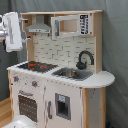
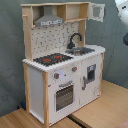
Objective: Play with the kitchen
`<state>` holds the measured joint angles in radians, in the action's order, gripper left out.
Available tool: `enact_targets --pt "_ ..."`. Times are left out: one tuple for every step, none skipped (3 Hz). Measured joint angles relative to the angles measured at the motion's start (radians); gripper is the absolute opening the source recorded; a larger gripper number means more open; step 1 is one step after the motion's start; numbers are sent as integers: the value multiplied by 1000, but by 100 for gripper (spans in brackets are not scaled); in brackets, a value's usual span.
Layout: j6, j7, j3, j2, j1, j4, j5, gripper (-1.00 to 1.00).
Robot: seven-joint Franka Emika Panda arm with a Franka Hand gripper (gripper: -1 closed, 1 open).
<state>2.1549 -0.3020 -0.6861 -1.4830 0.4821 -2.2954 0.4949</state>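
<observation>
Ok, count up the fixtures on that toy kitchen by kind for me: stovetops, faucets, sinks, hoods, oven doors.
Stovetop: 1
Faucet: 1
Sink: 1
Hood: 1
Oven door: 1
Total: 5

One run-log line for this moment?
end effector: raised out in front, off kitchen | oven door: shut | contact: none
</observation>
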Motion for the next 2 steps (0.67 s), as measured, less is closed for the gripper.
enact_targets --pt "1 104 11 12 29 -1 0 100" --pt "9 204 26 15 62 -8 0 100"
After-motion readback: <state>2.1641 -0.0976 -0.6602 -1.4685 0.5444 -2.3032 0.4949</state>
